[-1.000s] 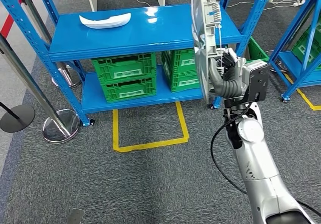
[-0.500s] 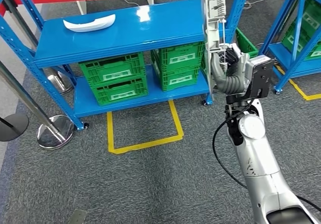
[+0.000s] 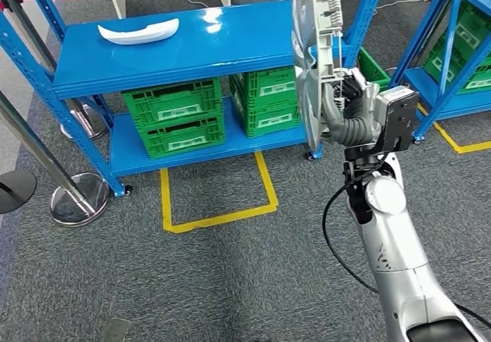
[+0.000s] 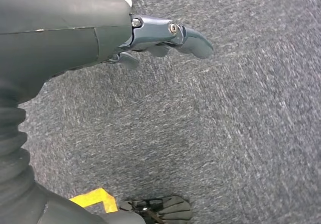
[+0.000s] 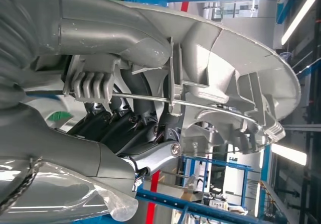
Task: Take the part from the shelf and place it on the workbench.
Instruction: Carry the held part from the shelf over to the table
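right hand (image 3: pixel 343 100) clamped on long grey moulded plastic part (image 3: pixel 312 58) | view swung slightly right — robot turning, carry underway | left hand (image 4: pixel 166 33) empty, fingers apart

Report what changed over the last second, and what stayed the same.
The whole head view has shifted, so the camera moved, not the blue metal shelf. The right hand still grips the large grey ribbed plastic part, held upright beside the shelf. The white curved plastic piece still lies on the top shelf, with the green plastic crates below. The left hand hangs open above the carpet.
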Controlling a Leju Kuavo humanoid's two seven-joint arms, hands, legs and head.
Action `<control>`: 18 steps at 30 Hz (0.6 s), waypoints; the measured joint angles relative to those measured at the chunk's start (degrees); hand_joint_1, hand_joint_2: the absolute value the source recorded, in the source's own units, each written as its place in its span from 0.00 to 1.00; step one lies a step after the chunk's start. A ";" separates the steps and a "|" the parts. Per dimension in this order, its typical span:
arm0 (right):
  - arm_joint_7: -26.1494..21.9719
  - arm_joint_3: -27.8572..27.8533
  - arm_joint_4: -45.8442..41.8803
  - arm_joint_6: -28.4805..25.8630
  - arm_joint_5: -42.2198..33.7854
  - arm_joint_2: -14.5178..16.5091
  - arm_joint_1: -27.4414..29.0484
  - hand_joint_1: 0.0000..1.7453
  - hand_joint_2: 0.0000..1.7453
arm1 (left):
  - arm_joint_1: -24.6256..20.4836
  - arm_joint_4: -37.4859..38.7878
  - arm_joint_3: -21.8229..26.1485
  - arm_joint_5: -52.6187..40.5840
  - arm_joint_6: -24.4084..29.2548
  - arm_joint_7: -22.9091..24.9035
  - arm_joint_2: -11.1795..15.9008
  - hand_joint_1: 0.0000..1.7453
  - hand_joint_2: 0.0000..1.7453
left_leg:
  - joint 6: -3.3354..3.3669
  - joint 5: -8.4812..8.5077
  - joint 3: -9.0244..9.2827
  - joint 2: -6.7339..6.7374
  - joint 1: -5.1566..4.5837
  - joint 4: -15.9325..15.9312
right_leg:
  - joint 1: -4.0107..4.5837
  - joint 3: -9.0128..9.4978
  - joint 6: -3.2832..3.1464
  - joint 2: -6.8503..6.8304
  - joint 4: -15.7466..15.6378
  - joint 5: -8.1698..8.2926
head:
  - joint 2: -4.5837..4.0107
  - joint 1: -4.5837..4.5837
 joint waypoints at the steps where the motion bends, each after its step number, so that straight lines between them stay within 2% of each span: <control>1: 0.03 0.00 -0.01 0.10 -0.06 0.00 -0.06 1.00 1.00 | -0.01 0.00 0.00 0.01 0.00 0.00 0.01 0.00 1.00 | -0.21 -0.10 -0.13 0.04 -0.14 0.30 | 0.06 1.84 -0.20 -0.41 -3.46 1.05 | 0.00 -0.01; 2: 0.06 0.02 -0.01 0.22 -0.15 0.00 -0.08 1.00 1.00 | -0.01 0.00 0.00 0.01 0.00 0.00 0.03 0.00 1.00 | -0.48 -0.14 -0.27 0.09 -0.29 0.49 | 0.14 2.99 -0.43 -0.71 -5.60 1.45 | 0.00 -0.02; 3: 0.09 0.03 -0.02 0.36 -0.25 0.00 -0.07 1.00 1.00 | 0.02 0.00 0.00 0.00 0.00 0.01 0.05 0.00 1.00 | -0.73 -0.11 -0.42 0.17 -0.43 0.60 | 0.25 3.36 -0.70 -0.82 -6.30 1.27 | 0.00 -0.02; 5: 0.15 -0.05 -0.02 0.58 -0.45 -0.02 0.02 1.00 1.00 | 0.08 0.00 0.00 -0.01 0.01 0.02 0.08 0.00 1.00 | -1.21 -0.08 -0.60 0.41 -0.45 0.72 | 0.25 3.28 -1.43 -0.44 -6.42 1.52 | 0.01 0.01; 7: 0.19 -0.16 -0.02 0.68 -0.58 -0.03 0.03 1.00 1.00 | 0.09 0.00 0.00 -0.01 0.02 0.02 0.12 0.00 1.00 | -1.79 -1.37 -1.17 0.39 -0.36 2.31 | 0.04 3.29 -2.13 -0.06 -6.60 1.81 | 0.01 -0.14; 8: 0.20 -0.17 -0.02 0.69 -0.61 -0.03 0.03 1.00 1.00 | 0.08 0.00 0.00 -0.01 0.03 0.03 0.13 0.00 1.00 | -2.10 -2.95 -2.12 0.28 -0.28 4.71 | -0.10 3.31 -2.43 0.15 -6.69 1.93 | 0.01 -0.25; 10: 0.20 -0.17 -0.02 0.70 -0.64 -0.02 0.08 1.00 1.00 | 0.08 0.00 0.00 -0.02 0.04 0.08 0.11 0.00 1.00 | -2.53 -6.81 -5.13 0.12 -0.11 12.05 | -0.12 3.23 -2.70 0.66 -6.69 1.97 | 0.00 -0.39; 11: 0.20 -0.17 -0.01 0.70 -0.66 -0.02 0.12 1.00 1.00 | 0.11 0.00 0.00 -0.03 0.04 0.11 0.08 0.00 1.00 | -2.63 -8.03 -6.50 0.12 -0.03 15.31 | -0.11 3.20 -2.73 0.96 -6.68 1.98 | 0.00 -0.37; 12: 0.20 -0.17 -0.01 0.72 -0.70 -0.02 0.14 1.00 1.00 | 0.12 0.00 0.00 -0.03 0.04 0.15 0.05 0.00 1.00 | -2.64 -8.14 -7.09 0.11 0.01 16.82 | -0.10 3.19 -2.73 1.30 -6.67 1.99 | 0.00 -0.37; 13: 0.20 -0.18 0.00 0.73 -0.75 -0.02 0.14 1.00 1.00 | 0.12 0.00 0.00 -0.03 0.04 0.17 0.02 0.00 1.00 | -2.55 -7.08 -6.68 0.06 0.03 16.10 | -0.10 3.23 -2.74 1.68 -6.67 1.99 | 0.00 -0.38; 14: 0.21 -0.17 0.00 0.78 -0.80 -0.02 0.12 1.00 1.00 | 0.10 0.00 -0.01 -0.04 0.04 0.17 -0.01 0.00 1.00 | -2.36 -5.10 -5.32 -0.11 0.04 13.25 | -0.10 3.30 -2.72 2.05 -6.66 1.99 | 0.00 -0.38; 16: 0.21 -0.16 0.00 0.93 -0.91 -0.02 0.05 1.00 1.00 | 0.05 0.00 -0.02 -0.07 0.04 0.18 0.04 0.00 1.00 | -1.68 -1.36 -1.80 -1.30 0.03 5.59 | -0.04 3.34 -2.58 2.70 -6.63 2.01 | 0.00 -0.37; 17: 0.22 -0.15 0.01 1.05 -0.96 -0.02 0.01 1.00 1.00 | 0.01 0.00 -0.02 -0.10 0.04 0.20 0.07 0.00 1.00 | -1.37 -0.55 -0.59 -1.85 0.00 2.88 | -0.01 3.20 -2.39 2.97 -6.60 2.07 | 0.00 -0.38; 18: 0.23 -0.14 0.02 1.18 -0.99 -0.02 -0.02 1.00 1.00 | -0.04 0.00 -0.03 -0.11 0.04 0.24 0.10 0.00 1.00 | -1.12 -0.44 -0.01 -2.24 -0.03 1.45 | 0.00 2.96 -2.13 3.19 -6.58 2.18 | 0.00 -0.38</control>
